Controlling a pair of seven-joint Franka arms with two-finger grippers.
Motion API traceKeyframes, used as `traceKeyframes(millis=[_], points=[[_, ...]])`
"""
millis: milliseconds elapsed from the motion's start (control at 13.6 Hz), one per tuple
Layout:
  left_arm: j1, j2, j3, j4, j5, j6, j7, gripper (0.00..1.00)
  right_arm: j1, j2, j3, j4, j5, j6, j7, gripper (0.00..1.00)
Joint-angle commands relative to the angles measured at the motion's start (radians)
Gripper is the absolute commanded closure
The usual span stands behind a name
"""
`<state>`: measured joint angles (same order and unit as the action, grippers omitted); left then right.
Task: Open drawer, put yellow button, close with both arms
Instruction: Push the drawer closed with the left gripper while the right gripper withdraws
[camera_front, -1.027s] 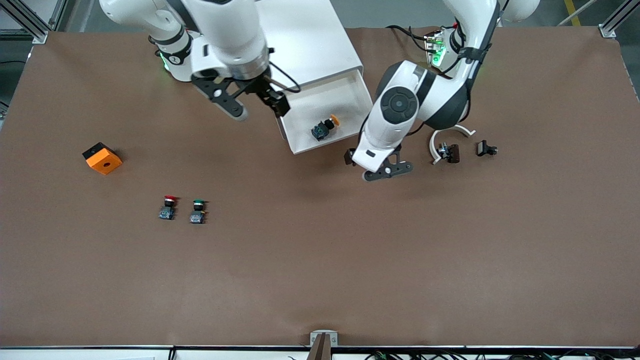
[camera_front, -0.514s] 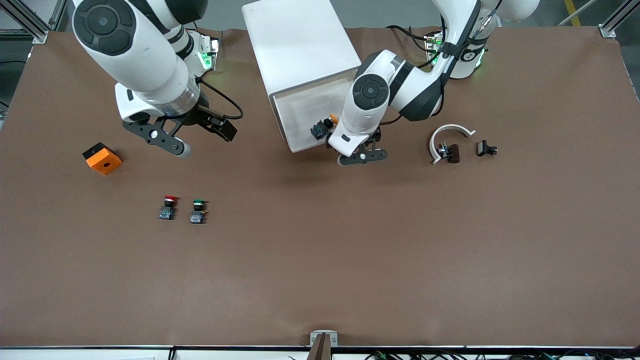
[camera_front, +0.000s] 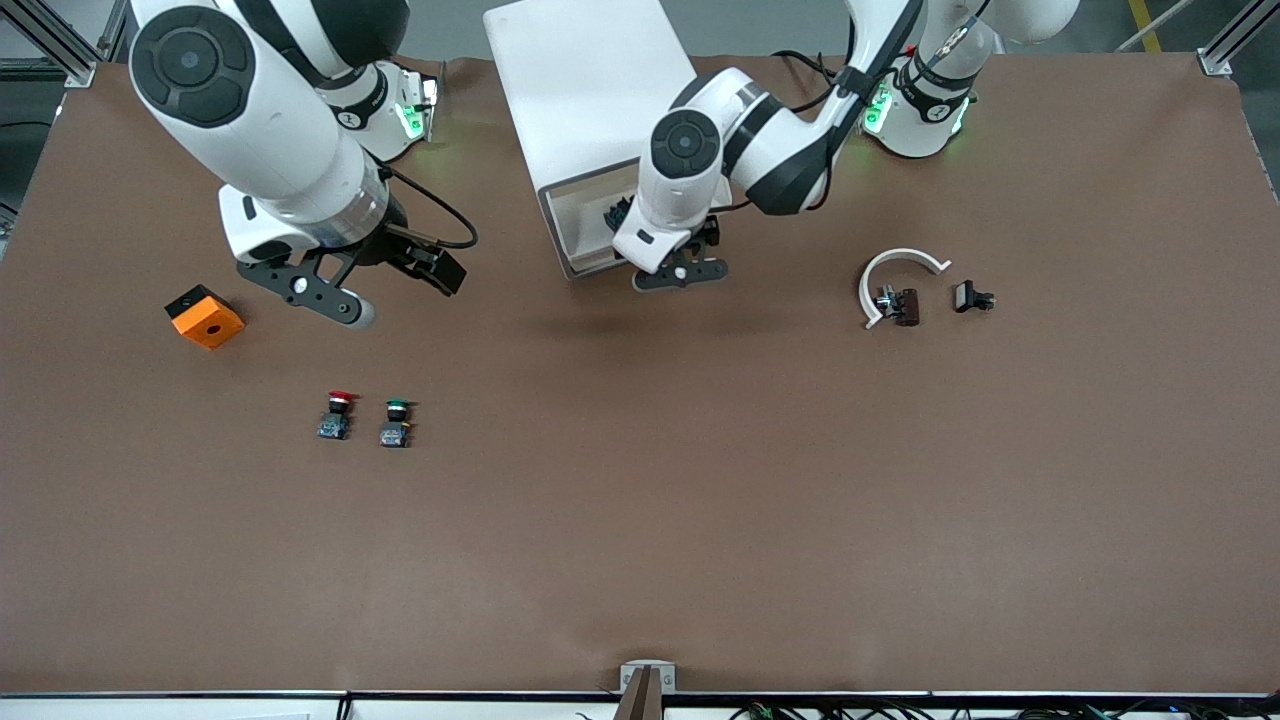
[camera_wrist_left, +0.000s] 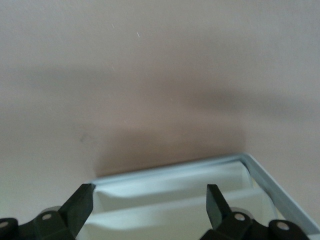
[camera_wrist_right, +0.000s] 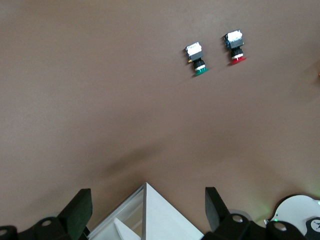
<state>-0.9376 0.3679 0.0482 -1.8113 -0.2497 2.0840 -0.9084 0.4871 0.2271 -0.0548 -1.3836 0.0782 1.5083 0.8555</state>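
Observation:
The white cabinet (camera_front: 590, 90) stands at the robots' edge of the table. Its top drawer (camera_front: 575, 262) sticks out a good way. A dark button body (camera_front: 612, 215) shows in the drawer; its yellow cap is hidden under the left arm's hand. My left gripper (camera_front: 675, 270) is open at the drawer's front; in the left wrist view (camera_wrist_left: 149, 200) the drawer's front rim (camera_wrist_left: 170, 172) lies between its fingers. My right gripper (camera_front: 395, 290) is open and empty over the table, between the orange block and the cabinet. In the right wrist view (camera_wrist_right: 146, 207) it is open too.
An orange block (camera_front: 205, 317) lies toward the right arm's end. A red-capped button (camera_front: 338, 415) and a green-capped button (camera_front: 396, 423) stand nearer the front camera. A white curved piece (camera_front: 893, 272) and a small black part (camera_front: 972, 297) lie toward the left arm's end.
The left gripper has pushed the drawer part of the way into the cabinet. The right arm has swung away from the drawer toward its own end of the table.

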Motion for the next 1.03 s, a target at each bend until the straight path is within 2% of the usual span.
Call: traceKeyframes(millis=[0,587,954], points=[[0.002,-0.017,-0.042,-0.020,-0.035,-0.013,-0.035,0.00,-0.047,0.001,0.015,-0.005,-0.009,0.021,-0.081,0.00],[0.002,-0.006,-0.131,-0.020,-0.077,-0.013,-0.121,0.00,-0.163,0.031,0.015,-0.005,-0.009,0.085,-0.346,0.00],[0.008,-0.003,-0.131,-0.010,-0.074,-0.012,-0.116,0.00,-0.208,0.034,0.015,-0.005,-0.012,0.090,-0.434,0.00]])
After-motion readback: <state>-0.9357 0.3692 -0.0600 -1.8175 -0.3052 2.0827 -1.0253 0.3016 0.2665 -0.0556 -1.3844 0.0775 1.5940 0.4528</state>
